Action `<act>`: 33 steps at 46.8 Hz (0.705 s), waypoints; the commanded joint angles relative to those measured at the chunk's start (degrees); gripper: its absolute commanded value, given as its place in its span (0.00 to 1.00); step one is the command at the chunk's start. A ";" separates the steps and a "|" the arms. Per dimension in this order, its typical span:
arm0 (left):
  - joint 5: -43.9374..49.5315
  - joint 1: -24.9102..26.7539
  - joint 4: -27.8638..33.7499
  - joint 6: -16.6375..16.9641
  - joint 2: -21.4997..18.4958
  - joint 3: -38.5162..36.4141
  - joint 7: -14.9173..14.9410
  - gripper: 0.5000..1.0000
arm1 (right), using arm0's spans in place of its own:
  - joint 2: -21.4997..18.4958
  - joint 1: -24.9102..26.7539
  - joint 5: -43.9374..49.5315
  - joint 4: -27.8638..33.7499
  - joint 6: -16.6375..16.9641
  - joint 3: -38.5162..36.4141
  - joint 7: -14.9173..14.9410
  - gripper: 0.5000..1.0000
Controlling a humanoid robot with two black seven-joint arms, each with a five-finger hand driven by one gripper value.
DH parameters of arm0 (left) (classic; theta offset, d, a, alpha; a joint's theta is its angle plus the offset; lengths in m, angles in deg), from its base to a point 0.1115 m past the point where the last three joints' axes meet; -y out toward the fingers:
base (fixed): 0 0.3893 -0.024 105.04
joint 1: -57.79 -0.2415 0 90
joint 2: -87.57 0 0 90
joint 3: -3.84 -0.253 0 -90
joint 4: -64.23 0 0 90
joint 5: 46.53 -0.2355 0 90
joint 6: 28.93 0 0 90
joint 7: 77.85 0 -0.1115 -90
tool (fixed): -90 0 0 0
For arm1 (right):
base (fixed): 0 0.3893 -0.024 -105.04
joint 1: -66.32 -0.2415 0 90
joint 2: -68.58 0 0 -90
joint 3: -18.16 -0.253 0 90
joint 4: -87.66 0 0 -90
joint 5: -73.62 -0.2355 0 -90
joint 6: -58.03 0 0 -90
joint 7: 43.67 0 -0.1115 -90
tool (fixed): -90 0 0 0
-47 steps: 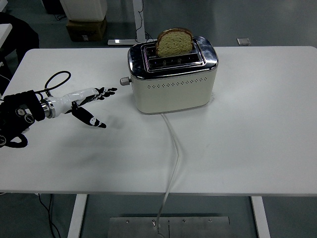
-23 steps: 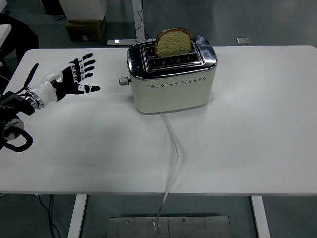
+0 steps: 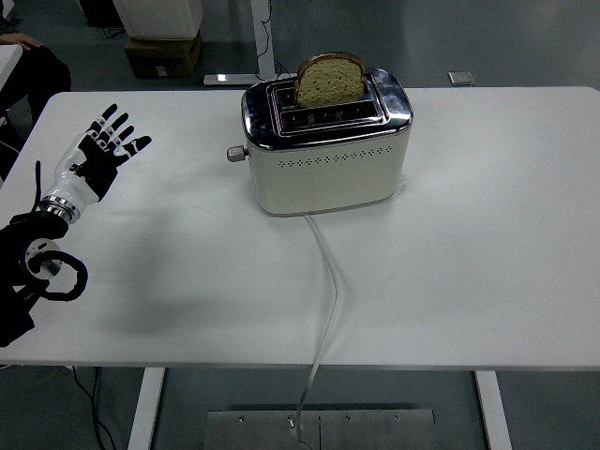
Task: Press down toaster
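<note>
The toaster [image 3: 326,141] stood toward the far side of the white bench [image 3: 469,262], about centred from left to right, with one slice of bread [image 3: 330,79] standing high out of its rear slot and the lever knob [image 3: 234,154] projecting from its left end at what looked like the raised position. Its white cord [image 3: 328,281] ran from the front face toward the near edge and over it. My left hand [image 3: 98,155] was held above the bench's left portion, well apart from the toaster, palm turned toward the camera, fingers [image 3: 120,131] spread and holding nothing. My right hand was out of view. I judged the pressing step as not yet done: bread up, knob high, no contact. The next move, as I read it, called for carrying the left hand rightward to the knob, turning the palm down, setting a fingertip on top of the knob and pushing straight down until it latched, without shoving the toaster sideways.
</note>
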 commanded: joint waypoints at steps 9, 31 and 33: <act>2.06 -0.01 -1.38 0.49 3.63 6.37 -0.03 1.00 | 0.00 -0.18 0.08 -0.27 0.09 -0.03 0.09 1.00; 2.06 0.61 -5.16 0.58 7.23 10.59 0.41 1.00 | 0.00 -2.29 -0.09 -0.44 0.09 -0.12 0.09 1.00; 2.06 0.78 -5.16 0.58 7.41 10.68 0.41 1.00 | 0.00 -2.29 -0.09 -0.44 0.09 -0.12 0.09 1.00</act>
